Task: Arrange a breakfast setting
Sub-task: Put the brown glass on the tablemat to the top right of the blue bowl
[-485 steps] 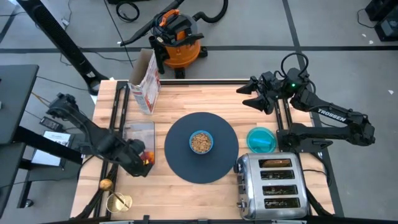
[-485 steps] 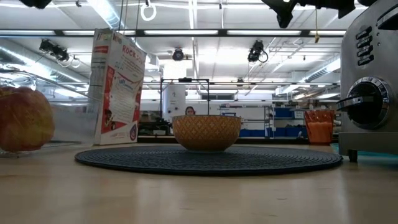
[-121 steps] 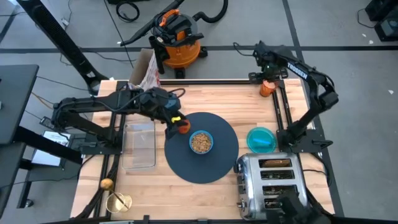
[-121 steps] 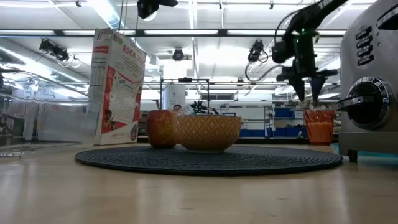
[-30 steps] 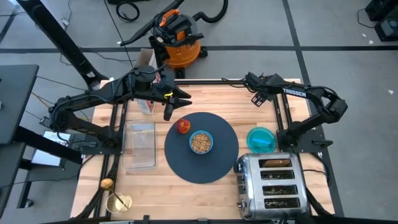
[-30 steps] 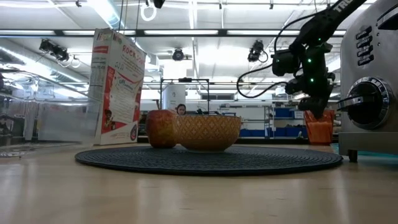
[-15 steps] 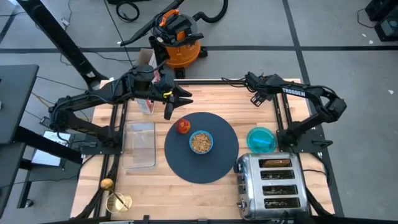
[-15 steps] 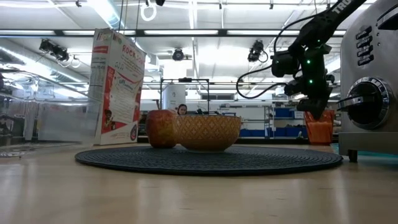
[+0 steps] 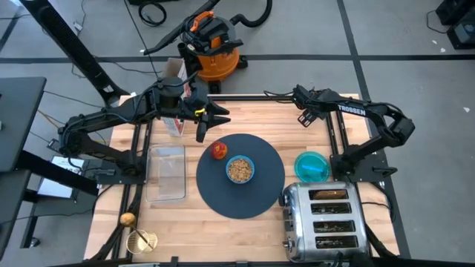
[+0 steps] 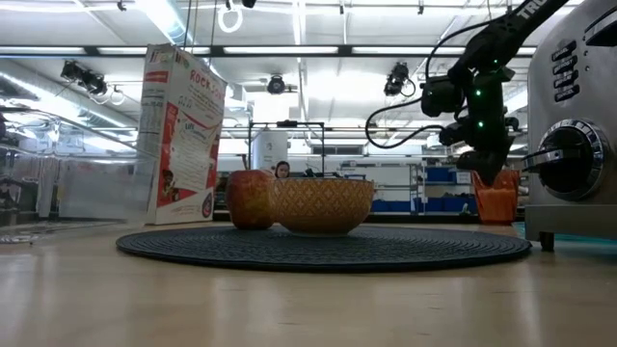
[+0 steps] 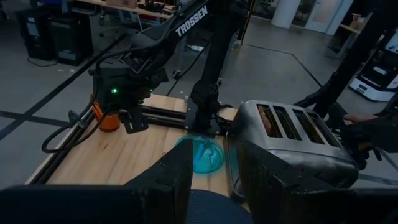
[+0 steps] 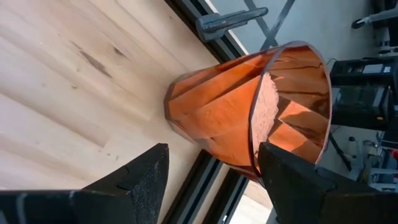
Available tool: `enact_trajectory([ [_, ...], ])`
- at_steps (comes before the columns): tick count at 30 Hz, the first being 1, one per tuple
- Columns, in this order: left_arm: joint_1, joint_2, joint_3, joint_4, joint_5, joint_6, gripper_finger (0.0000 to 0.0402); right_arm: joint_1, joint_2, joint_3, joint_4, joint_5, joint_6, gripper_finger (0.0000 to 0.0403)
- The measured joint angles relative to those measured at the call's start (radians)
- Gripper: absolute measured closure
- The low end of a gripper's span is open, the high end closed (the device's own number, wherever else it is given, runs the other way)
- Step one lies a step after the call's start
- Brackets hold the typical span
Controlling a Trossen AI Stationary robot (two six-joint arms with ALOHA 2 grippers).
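Apple [image 9: 218, 150] and bowl [image 9: 239, 169] sit on the mat [image 9: 260, 196], so that part looks done; the cup [image 12: 249, 112] stands at the far right tabletop [image 9: 245, 119] edge, framed by the right end effector [image 9: 306, 116], its fingers spread beside the cup and not yet gripping. Left end effector [image 9: 210, 122] hovers above the back left of the mat, partly open, empty; dish [image 9: 312, 167] waits right, beside the toaster [image 9: 324, 220], spoon [image 9: 126, 219] near left. Wooden tabletop, open workshop beyond, cereal box [image 10: 178, 135] standing.

I take the mat [image 9: 240, 176] as my landmark on the bench [image 9: 223, 222]. On it sit the bowl [image 9: 239, 169] and, left of it, the apple [image 9: 218, 150]. Right of the mat lies the dish [image 9: 312, 166], with the toaster [image 9: 324, 220] before it. The cup [image 10: 496, 203] stands behind, far right.
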Motion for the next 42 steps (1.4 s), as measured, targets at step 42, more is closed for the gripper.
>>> enact_trajectory([
  [42,-0.001,0.000,0.000,-0.001,0.000,0.003,0.0271,-0.060,0.000,0.034,-0.092,-0.134,0.035,0.0233],
])
